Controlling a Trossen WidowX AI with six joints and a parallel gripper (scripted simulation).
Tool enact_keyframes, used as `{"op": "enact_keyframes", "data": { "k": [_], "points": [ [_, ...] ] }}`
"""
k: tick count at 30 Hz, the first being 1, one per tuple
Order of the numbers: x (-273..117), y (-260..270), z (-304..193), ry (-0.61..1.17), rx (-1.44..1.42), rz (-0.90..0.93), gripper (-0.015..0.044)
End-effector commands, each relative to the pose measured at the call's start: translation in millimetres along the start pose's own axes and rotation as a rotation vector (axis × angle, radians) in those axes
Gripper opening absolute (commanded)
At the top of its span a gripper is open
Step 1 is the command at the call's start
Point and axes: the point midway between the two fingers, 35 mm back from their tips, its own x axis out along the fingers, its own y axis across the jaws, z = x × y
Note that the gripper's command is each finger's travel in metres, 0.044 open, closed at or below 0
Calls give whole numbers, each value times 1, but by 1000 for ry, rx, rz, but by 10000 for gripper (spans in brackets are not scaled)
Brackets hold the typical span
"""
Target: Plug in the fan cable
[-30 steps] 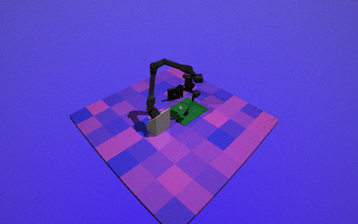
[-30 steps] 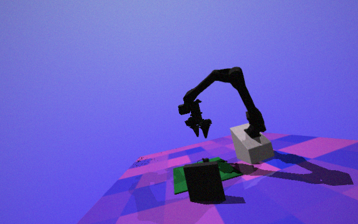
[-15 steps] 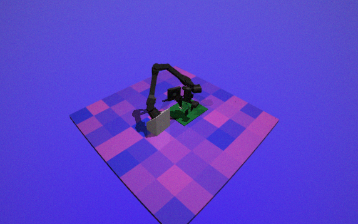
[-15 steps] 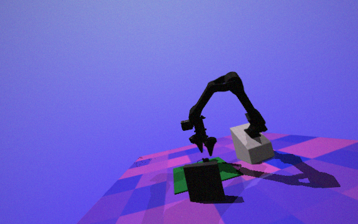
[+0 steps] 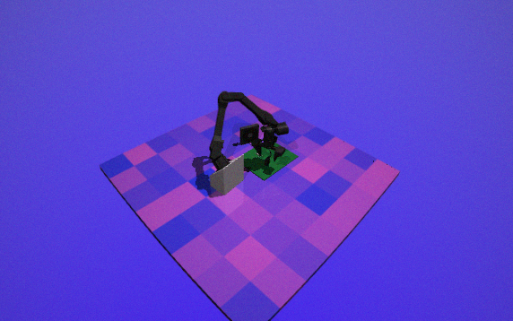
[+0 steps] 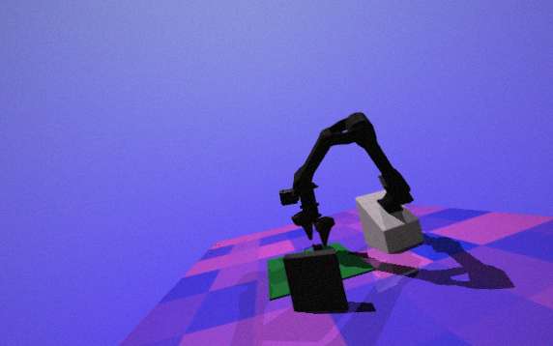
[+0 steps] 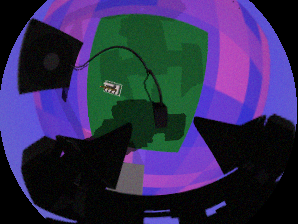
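The green board lies flat. The small white header with brass-coloured pins stands on it, bare. The black plug is on or just above the board, to the right of and below the header in the wrist view. Its dark cable arcs to the square black fan, standing beside the board. My gripper is open and empty, fingers pointing down above the plug. The plug shows between the fingertips in the wrist view; exact height is unclear.
A grey block stands at the arm's base, near one side of the board. The fan is upright on the opposite side from my camera in the top view. The arm's shadow darkens part of the board.
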Motion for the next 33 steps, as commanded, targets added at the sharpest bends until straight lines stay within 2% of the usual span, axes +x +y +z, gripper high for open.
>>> {"op": "enact_keyframes", "data": {
  "k": [1, 23, 33],
  "points": [
    [8, 2, -2, 4, 7, 8, 440],
    [36, 3, -3, 4, 7, 11, 440],
    [34, 2, -2, 3, 1, 5, 177]
  ]
}}
